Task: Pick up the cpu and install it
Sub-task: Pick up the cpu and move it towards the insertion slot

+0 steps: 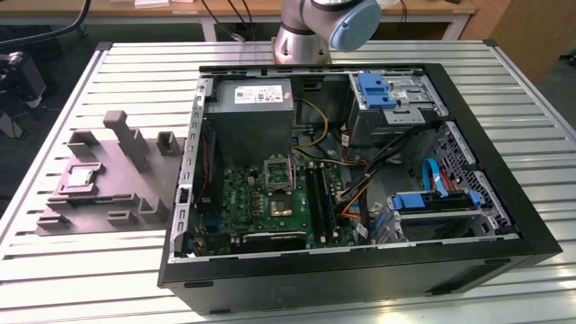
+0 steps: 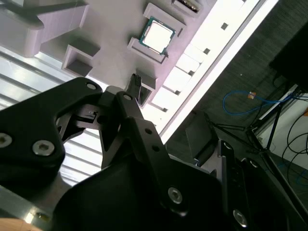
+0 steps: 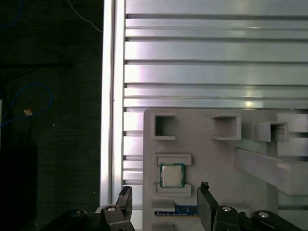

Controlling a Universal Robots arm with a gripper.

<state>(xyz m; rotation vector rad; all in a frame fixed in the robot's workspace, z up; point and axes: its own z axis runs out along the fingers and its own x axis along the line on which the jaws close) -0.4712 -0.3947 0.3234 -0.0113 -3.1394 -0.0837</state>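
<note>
Gripper: from my remote desk, I see the gripper (image 3: 165,188) in the first wrist view with its two black fingers (image 3: 126,196) spread wide and nothing between them, hanging over the near edge of the grey tray (image 3: 216,159).
Cpu: the cpu (image 3: 172,175) lies flat with its silvery top up, seated in a shallow square recess of the tray between two raised ledges. It touches neither finger and sits beyond the gap they frame.
Tray: in the exterior view I find it resting on the slatted aluminium table (image 1: 99,270), on the exterior view's left of the computer case (image 1: 360,283), with the chip showing as a pale square on its low step.
Case: the black tower lies on its side with the panel off and its green motherboard (image 1: 256,209) exposed.
Socket: the metal-framed socket (image 1: 277,170) with a dark centre sits on that board, well apart from the cpu.
Arm: the arm's base (image 1: 315,27) stands at the table's far edge, behind the case.
Floor: a blue cable (image 3: 29,96) loops on the dark floor beyond the table's rail.
</note>
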